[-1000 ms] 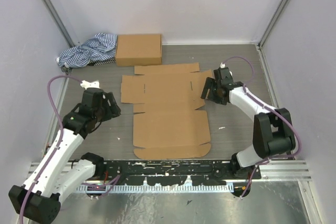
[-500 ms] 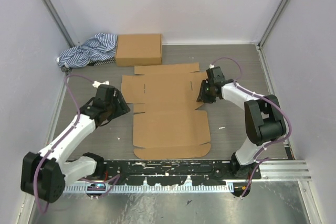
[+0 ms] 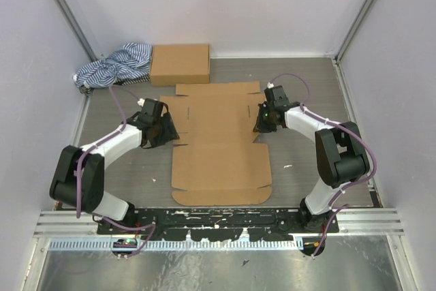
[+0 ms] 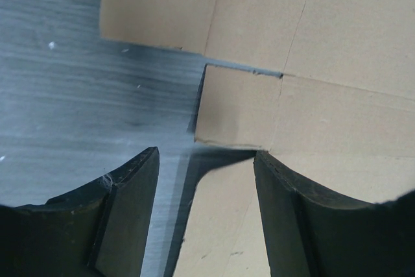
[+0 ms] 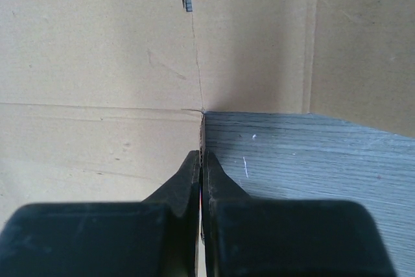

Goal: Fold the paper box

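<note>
The paper box (image 3: pixel 219 142) lies flat and unfolded on the grey table, a brown die-cut sheet with flaps and slits. My left gripper (image 3: pixel 167 129) is at its left side. In the left wrist view that gripper (image 4: pixel 206 167) stands open, with the edge of a flap (image 4: pixel 237 111) and the sheet below it lying between the fingers (image 4: pixel 130 212). My right gripper (image 3: pixel 262 125) is at the sheet's right side. In the right wrist view it (image 5: pixel 202 160) is shut, with the thin edge of the paper box (image 5: pixel 97 63) pinched between its fingertips.
A compact brown cardboard box (image 3: pixel 180 64) stands at the back, just behind the sheet. A blue-and-white striped cloth (image 3: pixel 114 65) is bunched at the back left. Walls close in on both sides, and a metal rail (image 3: pixel 218 219) runs along the near edge.
Both arms have swung inward to the sheet's sides. The right gripper went from open to shut on the right edge. The left gripper reached the left flap and stays open.
</note>
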Robot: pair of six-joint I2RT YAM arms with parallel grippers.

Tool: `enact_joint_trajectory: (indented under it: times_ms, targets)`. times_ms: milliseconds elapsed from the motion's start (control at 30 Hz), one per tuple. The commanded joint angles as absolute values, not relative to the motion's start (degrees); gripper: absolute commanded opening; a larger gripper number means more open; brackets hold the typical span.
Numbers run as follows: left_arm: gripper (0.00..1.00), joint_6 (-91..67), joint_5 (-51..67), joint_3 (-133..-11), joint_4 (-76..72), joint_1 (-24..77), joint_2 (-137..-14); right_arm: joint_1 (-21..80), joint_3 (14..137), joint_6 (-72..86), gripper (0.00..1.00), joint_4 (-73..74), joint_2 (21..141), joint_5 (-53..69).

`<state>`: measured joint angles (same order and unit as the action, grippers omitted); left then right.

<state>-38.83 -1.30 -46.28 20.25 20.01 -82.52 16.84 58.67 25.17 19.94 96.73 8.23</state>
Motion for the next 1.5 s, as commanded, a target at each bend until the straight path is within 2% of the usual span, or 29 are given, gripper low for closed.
enact_joint_trajectory:
  times_ms: [0, 600, 767, 1000, 1467]
  targets:
    - [0.66, -37.7, 1.1, -50.7, 17.0, 19.9, -87.8, 17.7, 60.1, 24.6, 0.01, 19.6, 94.1, 6.8]
    - [0.64, -31.8, -1.8, -53.8, 18.0, 21.7, -96.8, 20.1, 59.7, 24.2, 0.01, 19.5, 93.1, 6.1]
    - [0.55, -31.6, 0.6, -53.6, 16.5, 22.5, -97.9, 20.5, 59.7, 24.1, 0.01, 19.5, 93.3, 6.0]
    - [0.48, -32.2, 0.7, -54.0, 18.3, 23.1, -95.1, 20.7, 59.5, 23.9, 0.01, 19.5, 93.5, 5.5]
    - [0.48, -34.2, 0.5, -56.2, 20.2, 27.0, -89.9, 22.3, 59.7, 24.4, 0.01, 19.2, 95.1, 4.7]
